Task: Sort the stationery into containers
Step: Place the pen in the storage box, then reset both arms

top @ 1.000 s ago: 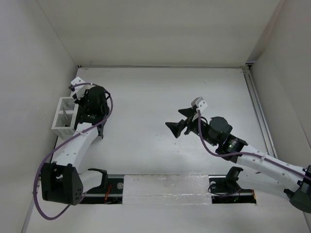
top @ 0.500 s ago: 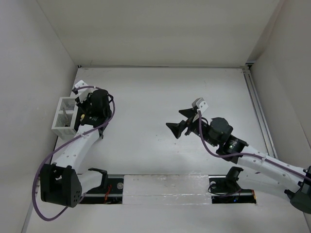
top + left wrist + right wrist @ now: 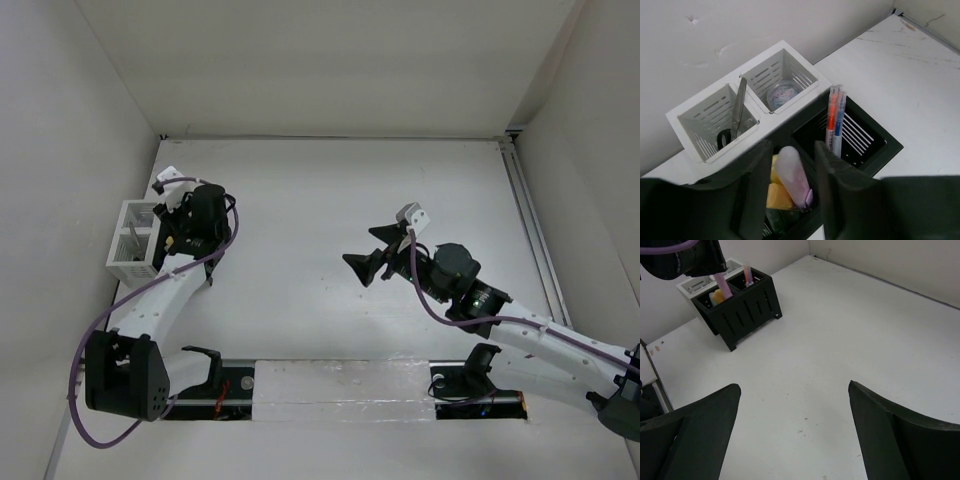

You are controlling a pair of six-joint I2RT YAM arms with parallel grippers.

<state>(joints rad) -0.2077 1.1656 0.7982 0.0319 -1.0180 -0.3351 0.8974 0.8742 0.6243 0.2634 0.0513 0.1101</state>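
Note:
My left gripper (image 3: 792,147) hovers over the black container (image 3: 890,147), jaws slightly open. A purple highlighter (image 3: 792,175) leans between them in the near compartment, with a gap to the right finger. It rests on a yellow highlighter (image 3: 777,196). Thin orange and blue pens (image 3: 835,117) stand in the other black compartment. The white container (image 3: 785,117) holds black-handled scissors (image 3: 737,107) in one compartment and a small round greyish-purple piece (image 3: 782,93) in the other. My right gripper (image 3: 794,386) hangs wide open and empty above bare table, far from the black container (image 3: 747,305).
Both containers stand against the left wall; in the top view the white container (image 3: 135,240) shows beside my left gripper (image 3: 178,225). My right gripper (image 3: 365,262) is mid-table. Walls close the left, back and right sides.
The left jaws have parted a little around the purple highlighter, which now leans loose in the black container. The left wrist shifted slightly. The right arm has not moved.

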